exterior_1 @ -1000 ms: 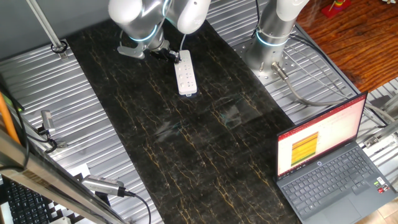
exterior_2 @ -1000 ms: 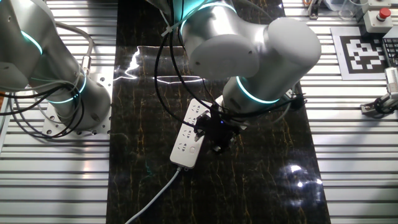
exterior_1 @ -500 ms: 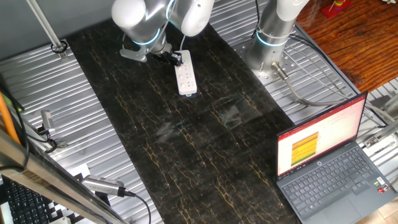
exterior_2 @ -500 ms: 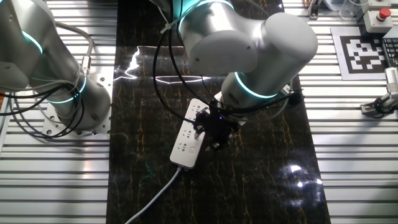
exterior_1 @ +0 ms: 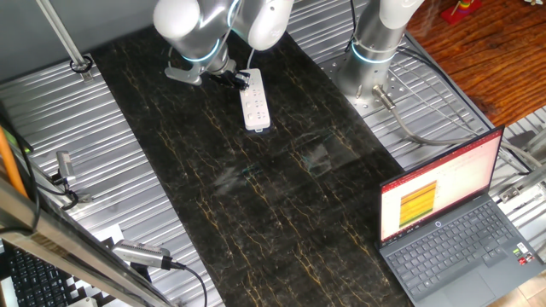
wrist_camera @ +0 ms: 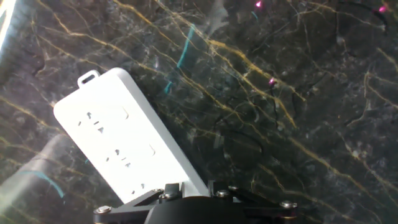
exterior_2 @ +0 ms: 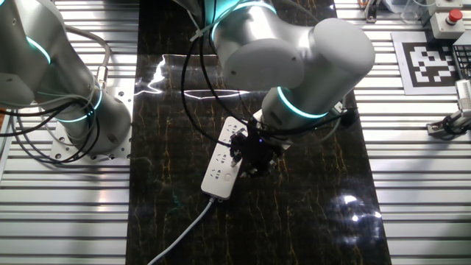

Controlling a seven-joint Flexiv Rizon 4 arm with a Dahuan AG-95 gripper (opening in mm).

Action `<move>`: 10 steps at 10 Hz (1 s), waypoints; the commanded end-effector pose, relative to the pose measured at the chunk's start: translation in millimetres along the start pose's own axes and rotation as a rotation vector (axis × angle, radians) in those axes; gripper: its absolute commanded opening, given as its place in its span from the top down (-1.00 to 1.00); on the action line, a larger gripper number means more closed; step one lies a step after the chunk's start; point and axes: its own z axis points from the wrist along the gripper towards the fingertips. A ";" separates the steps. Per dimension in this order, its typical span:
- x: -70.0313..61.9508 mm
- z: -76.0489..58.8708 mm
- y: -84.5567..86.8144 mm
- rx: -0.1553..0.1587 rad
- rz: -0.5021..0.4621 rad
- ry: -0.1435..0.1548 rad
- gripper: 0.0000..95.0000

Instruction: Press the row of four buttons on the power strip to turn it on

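Observation:
The white power strip (exterior_1: pixel 255 101) lies on the dark marbled mat (exterior_1: pixel 281 196), its thin cord (exterior_2: pixel 184 235) trailing off one end. My gripper (exterior_1: pixel 232 79) hangs low at the strip's end, beside its long edge. From the other side, the gripper (exterior_2: pixel 246 153) sits just over the edge of the power strip (exterior_2: pixel 223 160), under the big silver wrist. The hand view shows the power strip (wrist_camera: pixel 124 143) running from the upper left to under the gripper (wrist_camera: pixel 188 188), with two small buttons (wrist_camera: pixel 124 114) next to the socket holes. The fingertips are hidden by the hand's dark housing.
An open laptop (exterior_1: pixel 444 230) stands at the front right. A second arm's base (exterior_1: pixel 373 51) is bolted to the slatted metal table (exterior_1: pixel 102 153) beside the mat. A black-and-white marker tag (exterior_2: pixel 434 62) and a red button (exterior_2: pixel 454 18) sit in the far corner.
Over the first half second the gripper shifted a little closer onto the power strip's edge. Since then nothing has visibly moved. The strip has stayed in place.

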 end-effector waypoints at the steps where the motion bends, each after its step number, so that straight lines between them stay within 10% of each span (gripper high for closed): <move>1: 0.8 2.3 0.2 0.001 -0.004 -0.006 0.20; 10: -3.7 12.9 1.2 0.014 0.005 -0.003 0.20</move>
